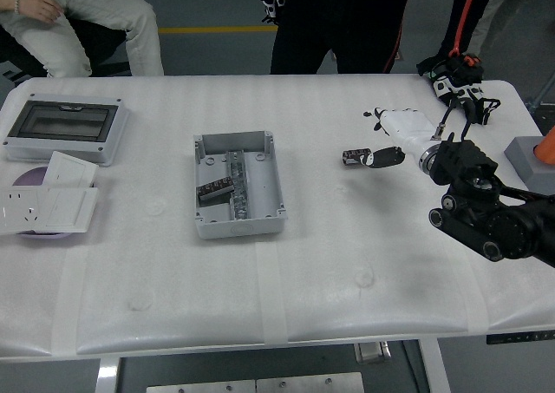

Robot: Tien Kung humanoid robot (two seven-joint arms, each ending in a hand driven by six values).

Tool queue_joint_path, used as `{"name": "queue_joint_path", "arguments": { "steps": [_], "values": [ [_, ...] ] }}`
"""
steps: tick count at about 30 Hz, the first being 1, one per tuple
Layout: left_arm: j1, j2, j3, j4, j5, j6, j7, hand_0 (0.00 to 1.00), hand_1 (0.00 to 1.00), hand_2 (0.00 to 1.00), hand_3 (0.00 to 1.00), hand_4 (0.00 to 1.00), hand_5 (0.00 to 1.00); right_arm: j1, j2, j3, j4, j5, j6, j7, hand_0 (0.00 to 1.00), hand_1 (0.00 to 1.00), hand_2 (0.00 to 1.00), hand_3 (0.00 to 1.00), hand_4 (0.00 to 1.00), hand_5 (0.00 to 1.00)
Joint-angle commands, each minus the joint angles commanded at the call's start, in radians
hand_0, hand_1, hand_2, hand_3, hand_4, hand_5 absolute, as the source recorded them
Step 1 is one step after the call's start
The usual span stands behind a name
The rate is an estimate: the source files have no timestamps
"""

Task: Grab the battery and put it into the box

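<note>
A small dark battery (353, 157) lies on the white table, right of the middle. The open grey box (238, 185) sits at the table's centre, and another dark battery (212, 190) lies inside it on the left. My right hand (387, 141), white with black fingertips, is just right of the loose battery. Its fingers are spread and hold nothing, and one black fingertip (383, 158) is close to the battery's right end. My left arm is out of view.
A grey enclosure with a clear lid (65, 126) and white socket plates (43, 204) lie at the left. Black-and-white gloves (460, 85) lie at the far right corner, with a grey block (531, 160) below them. People stand at the far side.
</note>
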Motion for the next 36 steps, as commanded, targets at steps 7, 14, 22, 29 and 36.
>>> {"name": "queue_joint_path", "arguments": {
  "steps": [7,14,22,29,36],
  "values": [
    [-0.001,0.002,-0.004,0.000,0.007,-0.001,0.001,0.373,0.606,0.529,0.518,0.829,0.292,0.056,0.043,-0.117,-0.062,0.040,0.008,0.002,0.820,0.635,0.684,0.682,0.833,0.412],
    [-0.008,0.005,-0.005,0.000,0.012,-0.002,0.001,0.372,0.605,0.528,0.517,0.828,0.291,0.085,0.084,-0.205,-0.113,0.085,0.013,0.009,0.819,0.631,0.677,0.678,0.817,0.405],
    [-0.014,0.008,-0.013,-0.001,0.026,-0.004,0.002,0.371,0.605,0.529,0.516,0.828,0.291,0.086,0.109,-0.255,-0.172,0.147,0.011,0.031,0.815,0.626,0.672,0.674,0.805,0.396],
    [-0.020,0.010,-0.008,-0.001,0.021,-0.002,-0.001,0.371,0.605,0.528,0.515,0.829,0.292,0.084,0.118,-0.268,-0.188,0.161,0.001,0.042,0.813,0.621,0.663,0.671,0.800,0.396],
    [-0.020,0.010,-0.008,-0.002,0.020,-0.001,0.000,0.371,0.605,0.527,0.513,0.831,0.299,0.081,0.119,-0.257,-0.192,0.135,0.011,0.048,0.802,0.607,0.649,0.667,0.786,0.401]
  ]
}}
